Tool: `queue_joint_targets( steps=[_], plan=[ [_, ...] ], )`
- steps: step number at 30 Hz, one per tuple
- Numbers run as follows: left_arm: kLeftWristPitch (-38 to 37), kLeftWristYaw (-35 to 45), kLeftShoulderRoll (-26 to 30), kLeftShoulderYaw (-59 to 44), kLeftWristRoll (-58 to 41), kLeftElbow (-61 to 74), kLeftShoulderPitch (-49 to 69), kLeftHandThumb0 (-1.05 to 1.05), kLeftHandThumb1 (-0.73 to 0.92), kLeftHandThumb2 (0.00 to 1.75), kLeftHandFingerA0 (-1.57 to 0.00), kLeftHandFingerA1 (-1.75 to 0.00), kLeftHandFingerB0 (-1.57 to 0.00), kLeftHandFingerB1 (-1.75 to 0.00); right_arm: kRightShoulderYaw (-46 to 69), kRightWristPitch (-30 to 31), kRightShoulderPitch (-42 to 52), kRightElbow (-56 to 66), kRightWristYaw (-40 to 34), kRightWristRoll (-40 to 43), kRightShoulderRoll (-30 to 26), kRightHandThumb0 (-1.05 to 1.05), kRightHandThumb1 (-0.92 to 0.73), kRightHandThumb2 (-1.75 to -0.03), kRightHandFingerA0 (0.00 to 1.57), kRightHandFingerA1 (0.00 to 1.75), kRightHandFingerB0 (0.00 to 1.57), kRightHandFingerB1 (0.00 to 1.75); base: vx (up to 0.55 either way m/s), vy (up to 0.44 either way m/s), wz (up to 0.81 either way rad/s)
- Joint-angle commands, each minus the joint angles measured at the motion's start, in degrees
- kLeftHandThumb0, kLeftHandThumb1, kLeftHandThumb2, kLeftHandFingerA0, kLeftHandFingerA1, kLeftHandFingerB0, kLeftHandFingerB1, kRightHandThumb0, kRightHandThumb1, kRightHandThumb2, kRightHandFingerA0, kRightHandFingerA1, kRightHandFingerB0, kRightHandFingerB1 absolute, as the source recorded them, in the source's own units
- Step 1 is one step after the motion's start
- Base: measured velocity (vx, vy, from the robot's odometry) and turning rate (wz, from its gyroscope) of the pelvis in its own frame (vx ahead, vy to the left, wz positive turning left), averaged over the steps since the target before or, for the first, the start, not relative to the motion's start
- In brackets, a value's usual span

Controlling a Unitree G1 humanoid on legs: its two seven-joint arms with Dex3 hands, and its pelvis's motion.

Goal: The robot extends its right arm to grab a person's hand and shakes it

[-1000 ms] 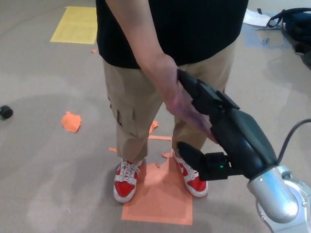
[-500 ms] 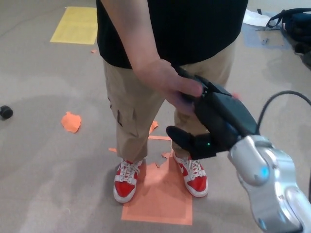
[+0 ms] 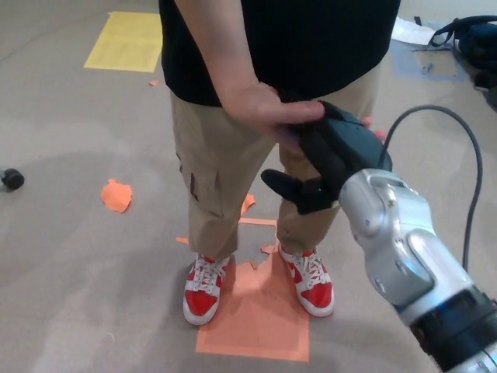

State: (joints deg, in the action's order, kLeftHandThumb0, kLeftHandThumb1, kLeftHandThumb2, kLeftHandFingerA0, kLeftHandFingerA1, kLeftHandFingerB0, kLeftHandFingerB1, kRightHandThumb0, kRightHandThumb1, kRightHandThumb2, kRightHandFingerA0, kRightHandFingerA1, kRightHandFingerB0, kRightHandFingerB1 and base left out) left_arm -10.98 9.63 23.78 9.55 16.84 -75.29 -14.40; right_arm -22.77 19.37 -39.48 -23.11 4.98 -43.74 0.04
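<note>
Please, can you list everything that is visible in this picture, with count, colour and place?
Floor square: one, orange, under the person's feet.
Floor patch: one, yellow, far left.
Scrap: one, orange, on the floor at left.
Small object: one, black, left edge.
Bag: one, dark, far right.
Shoes: two, red and white, on the square.
Person's hand: one, clasping the robot's hand.
Right hand: one, black, held by the person's hand.
Left hand: not in view.
</note>
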Motion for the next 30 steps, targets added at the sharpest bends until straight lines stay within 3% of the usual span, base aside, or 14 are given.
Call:
queue_joint_targets(
  steps=[1,2,3,4,5,6,11,13,14,15,16,18,25,30],
  plan=[
    [-1.05,0.25,1.32,-0.73,-0.11,-0.56,0.22,-0.84,0.92,0.73,-0.27,-0.36,-0.23,-0.35,1.76,-0.15,1.0,-10.4,-14.38,0.26,1.16,-0.78,-0.55,-0.92,0.0,0.19,0.0,0.1,0.0,0.0,0.0],
    [-1.11,0.3,1.3,-0.59,0.08,-0.59,0.24,-0.81,0.92,0.73,-0.26,-0.36,-0.22,-0.34,2.15,-1.69,1.22,-10.66,-16.98,0.46,1.38,-0.67,-0.6,-0.59,0.17,0.35,0.03,0.15,0.0,0.0,0.0],
    [-1.15,0.44,1.22,-0.38,0.3,-0.67,0.31,-0.81,0.92,0.73,-0.26,-0.35,-0.22,-0.33,2.66,-4.27,1.64,-10.94,-21.04,0.68,1.62,-0.67,-0.51,-0.82,0.19,0.46,0.02,0.21,0.0,0.0,0.0],
    [-1.01,0.42,1.16,-0.31,0.37,-0.72,0.34,-0.81,0.92,0.73,-0.26,-0.35,-0.22,-0.33,2.68,-4.9,1.66,-11.09,-21.9,0.67,1.65,-0.67,-0.51,-0.82,0.19,0.46,0.02,0.21,0.0,0.0,0.0],
    [-0.83,0.47,1.12,-0.21,0.47,-0.77,0.31,-0.82,0.92,0.73,-0.26,-0.36,-0.22,-0.34,2.7,-5.16,1.67,-11.01,-22.36,0.64,1.69,-0.34,-0.42,-0.97,0.03,0.47,0.0,0.49,0.0,0.0,0.0],
    [-0.87,0.46,1.08,0.02,0.7,-0.81,0.33,-0.78,0.92,0.75,-0.26,-0.36,-0.22,-0.34,3.05,-5.81,1.64,-10.9,-23.45,0.87,1.95,-0.53,-0.61,-0.58,0.38,0.39,0.08,0.25,0.0,0.0,0.0],
    [-0.78,1.49,0.89,-0.86,-0.45,-0.63,0.95,-0.83,0.92,0.71,-0.26,-0.36,-0.21,-0.33,3.08,-11.75,2.26,-11.43,-30.4,0.75,1.44,-0.32,-0.58,-0.57,0.7,0.5,0.27,0.31,0.0,0.0,0.0],
    [-1.08,1.41,0.95,-1.0,-0.55,-0.62,1.07,-0.81,0.92,0.71,-0.27,-0.36,-0.22,-0.34,3.11,-13.94,2.53,-11.67,-32.94,0.83,1.18,-0.32,-0.58,-0.62,0.72,0.54,0.29,0.34,0.0,0.0,0.0],
    [-1.2,1.32,0.92,-1.02,-0.56,-0.64,1.2,-0.8,0.92,0.72,-0.27,-0.37,-0.24,-0.35,3.01,-14.35,2.7,-11.64,-33.6,0.72,1.1,-0.2,-0.41,-0.89,0.62,0.7,0.17,0.5,0.0,0.0,0.0],
    [-1.15,1.28,0.9,-0.96,-0.48,-0.67,1.25,-0.8,0.92,0.72,-0.27,-0.37,-0.24,-0.35,2.97,-14.51,2.76,-11.67,-33.93,0.7,1.09,-0.2,-0.41,-0.89,0.62,0.7,0.17,0.5,0.0,0.0,0.0],
    [-0.76,1.09,0.87,-1.01,-0.51,-0.74,1.56,-0.81,0.92,0.71,-0.29,-0.37,-0.25,-0.35,2.87,-15.04,3.4,-11.11,-34.68,0.63,1.05,-0.27,-0.56,-0.62,0.72,0.57,0.31,0.35,0.0,0.0,0.0],
    [-0.59,1.21,0.82,-1.08,-0.61,-0.73,1.84,-0.8,0.92,0.72,-0.26,-0.36,-0.21,-0.34,2.86,-15.64,4.05,-10.34,-35.03,0.76,0.95,-0.18,-0.59,-0.57,0.61,0.48,0.33,0.33,0.0,0.0,0.0],
    [-1.46,-0.09,0.74,0.0,0.84,-0.46,2.95,-0.8,0.92,0.73,-0.31,-0.37,-0.25,-0.35,3.04,-18.34,10.45,1.14,-34.93,1.15,0.43,-0.16,-0.6,-0.58,0.51,0.43,0.37,0.34,0.0,0.0,0.0],
    [-1.68,0.94,0.95,-0.81,-0.05,-0.35,2.23,-0.78,0.92,0.72,-0.26,-0.35,-0.21,-0.32,0.16,-14.34,21.03,29.1,-29.48,-4.1,0.85,-0.24,-0.6,-0.58,0.52,0.41,0.43,0.36,0.0,0.0,0.0]
  ],
)
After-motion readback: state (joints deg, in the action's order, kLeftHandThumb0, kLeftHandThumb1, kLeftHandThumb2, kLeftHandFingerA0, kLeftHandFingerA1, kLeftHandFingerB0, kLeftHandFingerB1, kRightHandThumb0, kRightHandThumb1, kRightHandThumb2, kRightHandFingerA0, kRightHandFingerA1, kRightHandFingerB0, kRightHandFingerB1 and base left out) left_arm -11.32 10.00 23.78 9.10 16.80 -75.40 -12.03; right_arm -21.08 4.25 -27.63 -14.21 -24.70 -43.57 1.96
